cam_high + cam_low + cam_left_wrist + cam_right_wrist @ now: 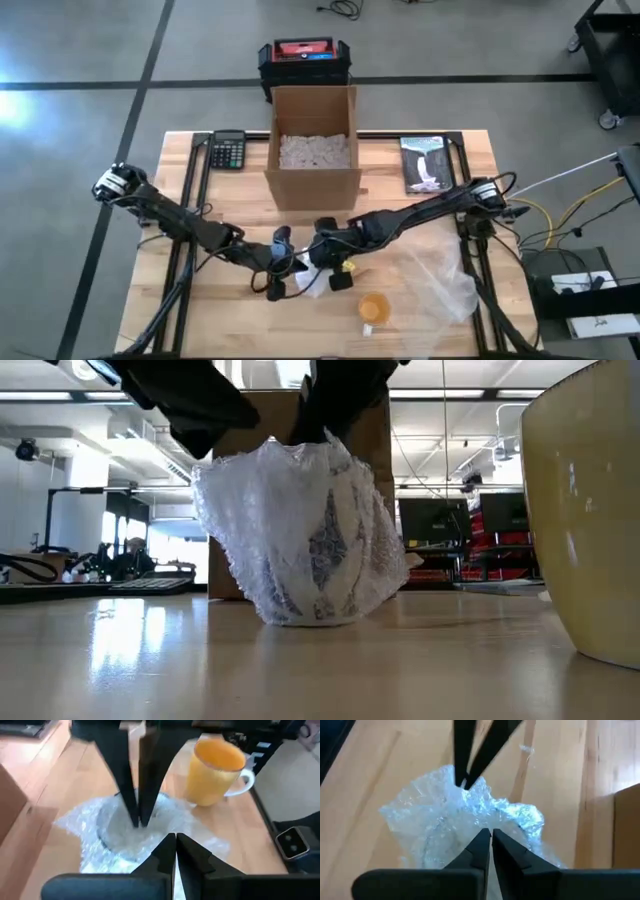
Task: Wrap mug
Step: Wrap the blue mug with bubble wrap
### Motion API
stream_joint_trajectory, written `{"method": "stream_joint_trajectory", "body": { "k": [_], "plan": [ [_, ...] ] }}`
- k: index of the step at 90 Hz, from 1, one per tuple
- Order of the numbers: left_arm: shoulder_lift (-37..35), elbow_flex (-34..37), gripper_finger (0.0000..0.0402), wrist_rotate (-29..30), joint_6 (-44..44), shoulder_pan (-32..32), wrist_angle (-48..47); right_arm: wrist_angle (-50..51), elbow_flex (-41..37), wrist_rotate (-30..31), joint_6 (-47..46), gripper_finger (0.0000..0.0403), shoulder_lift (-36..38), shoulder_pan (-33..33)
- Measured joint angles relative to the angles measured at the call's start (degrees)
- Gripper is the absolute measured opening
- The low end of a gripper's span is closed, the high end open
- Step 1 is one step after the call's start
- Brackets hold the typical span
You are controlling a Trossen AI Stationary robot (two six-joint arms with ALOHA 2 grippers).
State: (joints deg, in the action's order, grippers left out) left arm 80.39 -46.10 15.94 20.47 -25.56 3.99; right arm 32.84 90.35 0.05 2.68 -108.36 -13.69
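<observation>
On the far left of the bench (150, 300) a black calculator (228, 151) lies flat near the far edge. The left arm reaches in from the left, and its left end effector (283, 262) sits over the wrapped mug (300, 535) near the middle of the bench. Its fingers (167, 852) are pressed together at the tips, down in the bubble wrap (465, 815) at the top of the bundle — it seems to be pinching the plastic.

The mug stands upright on the wood, in front of the cardboard box. From table height it is swathed in crinkled clear wrap all the way round, with a dark pattern showing faintly through, and the wrap is gathered to a ragged peak above the rim.

Behind it, at the far middle, the open cardboard box (312, 145) holds pale packing fill. A black and red case (303, 58) stands on the floor beyond.

The right end effector (325, 250) comes in from the right and meets the bundle from the other side — its fingers (490, 845) are also closed to a point on the bunched wrap at the peak.

Just right and nearer, a yellow mug (374, 309) stands bare and upright, apart from the wrapped one. A loose clear plastic sheet (440, 280) lies beside it, and a printed booklet (424, 163) rests at the far right.
</observation>
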Motion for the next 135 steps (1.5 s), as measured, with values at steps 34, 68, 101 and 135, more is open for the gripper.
{"method": "stream_joint_trajectory", "body": {
  "k": [34, 68, 101, 135],
  "plan": [
    [0.1, 0.1, 0.0, 0.0, 1.7, -0.3, -3.3, -3.1, 0.1, -0.5, -1.3, 0.0007, -6.1, -0.2],
    [-0.1, 0.2, 0.0, -0.7, 4.3, -0.7, -8.4, -1.0, 0.3, -2.1, -1.6, 0.0007, -11.8, -0.2],
    [4.8, 2.1, 0.0, -3.3, 3.1, -0.8, -3.7, 0.1, 2.8, -1.6, -1.3, 0.0007, -11.5, -0.2],
    [6.0, 1.2, 0.0, -1.0, -1.4, -0.8, 4.2, -0.3, 3.0, -1.6, -1.0, 0.0007, -11.6, -0.2]
  ]
}}
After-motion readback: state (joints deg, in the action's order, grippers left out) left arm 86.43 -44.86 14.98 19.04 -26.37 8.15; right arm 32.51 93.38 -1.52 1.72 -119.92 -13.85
